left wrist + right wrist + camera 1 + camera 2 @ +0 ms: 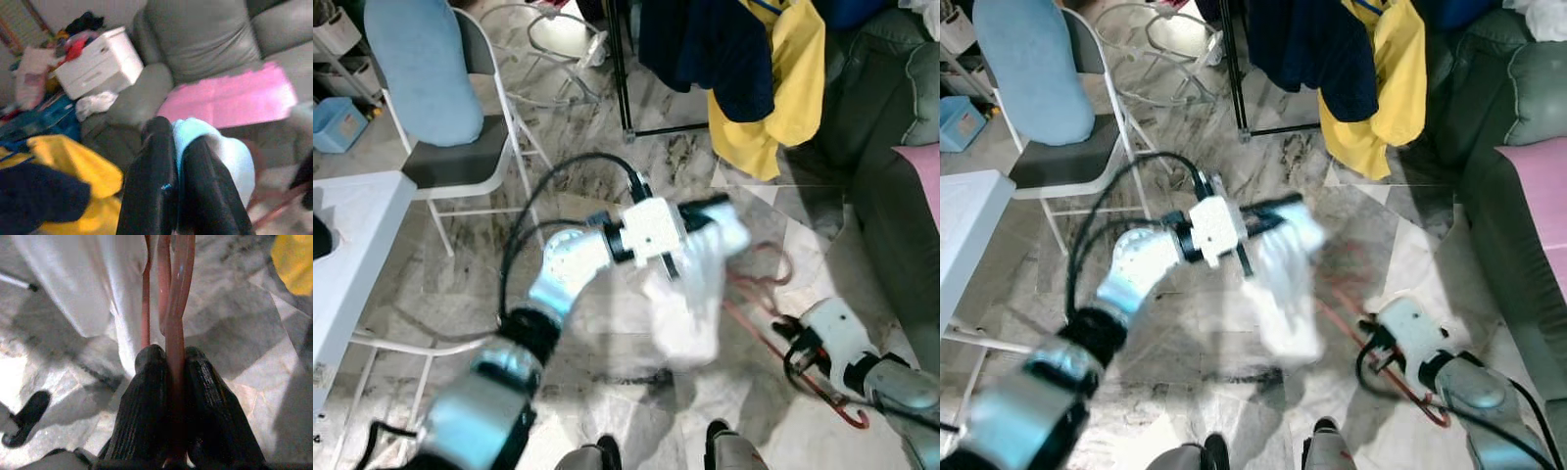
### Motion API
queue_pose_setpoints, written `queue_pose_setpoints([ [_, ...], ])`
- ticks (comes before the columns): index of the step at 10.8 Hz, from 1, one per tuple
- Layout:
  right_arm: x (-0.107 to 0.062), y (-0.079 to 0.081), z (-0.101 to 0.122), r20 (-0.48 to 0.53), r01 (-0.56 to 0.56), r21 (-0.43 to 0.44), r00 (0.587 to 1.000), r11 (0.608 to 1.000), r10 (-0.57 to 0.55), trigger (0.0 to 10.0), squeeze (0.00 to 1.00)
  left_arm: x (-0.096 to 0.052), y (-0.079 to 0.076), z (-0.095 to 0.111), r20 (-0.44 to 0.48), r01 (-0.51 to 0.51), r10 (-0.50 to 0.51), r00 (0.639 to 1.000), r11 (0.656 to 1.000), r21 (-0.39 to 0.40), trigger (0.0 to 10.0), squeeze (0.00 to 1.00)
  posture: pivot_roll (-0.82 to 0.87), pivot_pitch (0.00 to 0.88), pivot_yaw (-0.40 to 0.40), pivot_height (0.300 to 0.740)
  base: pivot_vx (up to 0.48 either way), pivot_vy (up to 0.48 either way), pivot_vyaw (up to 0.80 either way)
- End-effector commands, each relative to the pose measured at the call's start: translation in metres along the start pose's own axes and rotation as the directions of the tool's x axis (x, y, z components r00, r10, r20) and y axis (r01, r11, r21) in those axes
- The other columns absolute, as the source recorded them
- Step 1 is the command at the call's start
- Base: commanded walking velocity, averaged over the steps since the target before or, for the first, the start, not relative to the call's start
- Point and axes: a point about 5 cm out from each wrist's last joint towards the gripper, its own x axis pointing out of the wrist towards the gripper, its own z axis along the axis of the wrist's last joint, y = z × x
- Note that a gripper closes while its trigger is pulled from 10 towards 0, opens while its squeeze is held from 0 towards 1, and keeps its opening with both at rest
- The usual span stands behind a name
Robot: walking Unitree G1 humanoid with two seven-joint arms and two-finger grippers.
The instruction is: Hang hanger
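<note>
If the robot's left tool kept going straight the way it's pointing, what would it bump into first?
Probably the flat pink cushion on the grey sofa, though depth is unclear. The left tool grips a white cloth.

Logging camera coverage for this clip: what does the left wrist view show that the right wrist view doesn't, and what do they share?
Left wrist view: the left tool pinching white cloth, a grey sofa with a pink sheet, and a white box.

Right wrist view: the right tool clamped on a red hanger, above the marble floor.

Both: white cloth and yellow clothing.
</note>
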Motion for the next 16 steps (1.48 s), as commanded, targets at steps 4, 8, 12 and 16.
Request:
queue_pose_setpoints([
  [4, 0.006, -0.017, -0.013, -0.012, 0.183, 0.164, 0.983, 0.969, -0.183, 10.0, 0.00, -0.002, -0.008, 0.015, 0.061, 0.086, -0.084, 0.995, 0.996, -0.032, 10.0, 0.00, -0.21, 0.239, 0.196, 0.740, 0.000, 0.000, 0.00],
  [8, 0.001, -0.060, 0.022, 0.140, 0.356, 0.580, 0.842, 0.733, -0.520, 10.0, 0.00, -0.027, -0.044, -0.019, -0.095, 0.119, -0.133, 0.987, 0.983, -0.140, 10.0, 0.00, -0.21, 0.238, 0.192, 0.740, 0.000, 0.000, 0.00],
  [12, 0.008, -0.065, 0.105, 0.403, 0.027, 0.812, 0.696, 0.583, -0.594, 10.0, 0.00, -0.060, -0.100, -0.061, -0.297, 0.052, -0.146, 0.944, 0.952, -0.301, 10.0, 0.00, -0.23, 0.234, 0.174, 0.740, 0.000, 0.000, 0.00],
  [16, 0.000, -0.034, 0.169, 0.683, -0.323, 0.665, 0.628, 0.673, -0.374, 10.0, 0.00, -0.069, -0.124, -0.079, -0.433, 0.042, -0.159, 0.887, 0.963, -0.268, 10.0, 0.00, -0.24, 0.227, 0.153, 0.740, 0.000, 0.000, 0.00],
])
